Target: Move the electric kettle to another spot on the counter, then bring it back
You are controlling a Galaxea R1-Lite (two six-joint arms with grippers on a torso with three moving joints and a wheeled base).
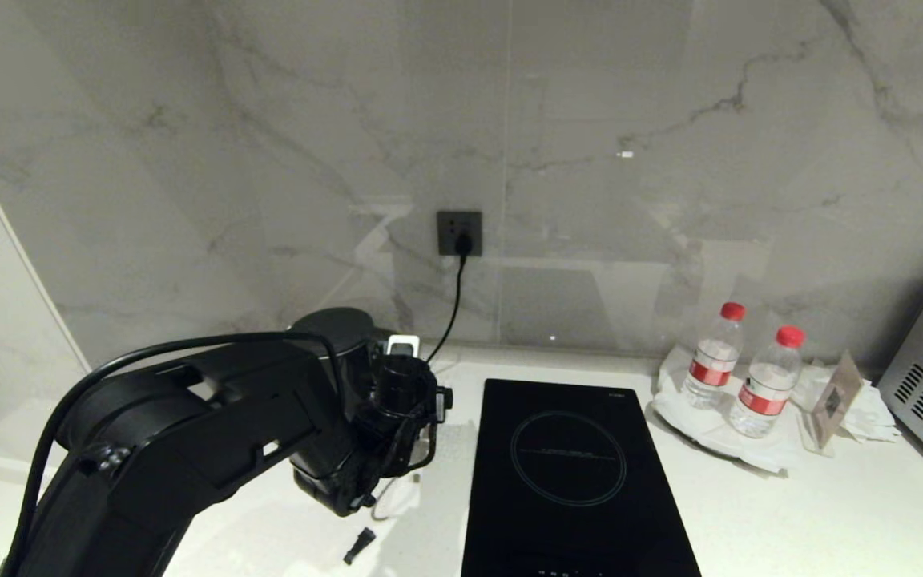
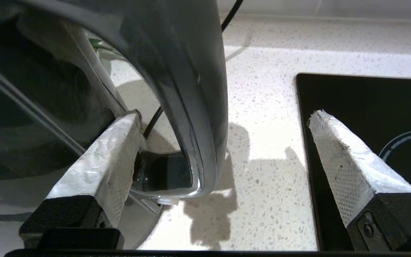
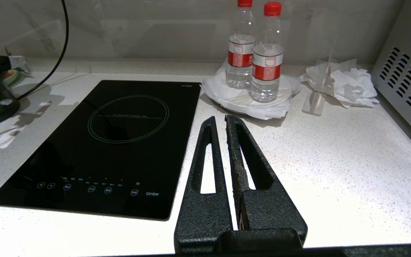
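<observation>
On the white speckled surface (image 2: 262,117), left of the inset black hob (image 1: 582,473) and below the wall socket (image 1: 459,233), stands the electric kettle (image 1: 339,328). In the head view it is mostly hidden behind the left arm, with only its grey lid top showing. A black cord (image 1: 452,308) runs down from the socket toward it.

Handling, as a judgement: rigid body with a glossy, slick shell, so squeezing the barrel would likely slip. Weight depends on the water inside, which cannot be seen, so assume fairly heavy and off-balance when lifted from the side. The best hold is the curved side handle (image 2: 187,89), around mid-height, with the taped pads across its narrow section. Lift straight up to clear whatever base it sits on.

The left hand (image 2: 223,117) is spread wide and straddles the handle. One taped finger (image 2: 109,157) sits in the gap between handle and kettle body, very close to or just touching the handle's lower end; I cannot tell which. The other finger (image 2: 348,157) is well apart from the handle, over the hob edge. Nothing is gripped.

The right hand (image 3: 221,123) is parked above the surface in front of the hob, fingers pressed together and empty. The two water bottles (image 3: 259,53) play no part.
</observation>
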